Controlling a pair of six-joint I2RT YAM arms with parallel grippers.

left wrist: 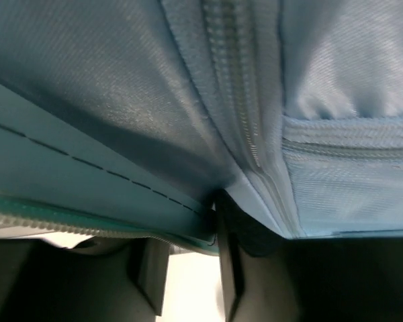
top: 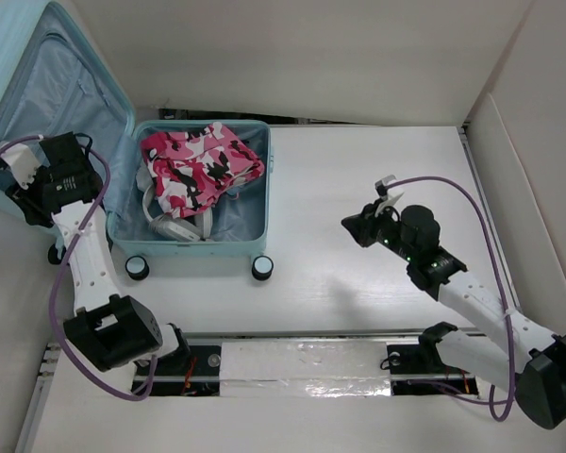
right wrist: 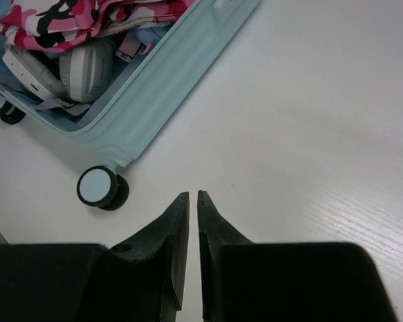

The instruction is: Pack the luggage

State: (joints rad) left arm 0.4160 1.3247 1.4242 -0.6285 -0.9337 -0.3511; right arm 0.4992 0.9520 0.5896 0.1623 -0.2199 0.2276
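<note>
The left pincer point(top: 24, 193) point(left wrist: 188, 282) sits against the raised lid of the luggage point(top: 267, 179) point(left wrist: 121, 100), at the lid's lower left edge. In the left wrist view, grey-blue lining and a zipper seam fill the space just ahead of this pincer. The aqua rim with its zipper teeth runs off to its left. Two dark fingers point(left wrist: 151, 282) show at the bottom with a pale gap between them. Whether they pinch the lid or only rest against it cannot be told.

To the right of the left pincer and close beside its arm, the lower half of the luggage lies open on the white counter point(top: 377, 160) point(right wrist: 309, 100). A pink camouflage garment point(top: 200, 162) point(right wrist: 60, 17) is bundled in the far part of the shell. White-and-grey headphones point(top: 170, 226) point(right wrist: 67, 67) lie in the near part, partly under the cloth. Two black-and-white caster wheels point(top: 137, 268) point(right wrist: 97, 188) stick out from the near end.

The right pincer point(top: 351, 228) point(right wrist: 188, 198) hovers over bare counter, well apart from the luggage, with its tips aimed toward it. From its own view, the case lies ahead and to the left, and the nearest wheel is just left of the tips. This pincer is clenched, with only a thin slit between the tips and nothing held.
</note>
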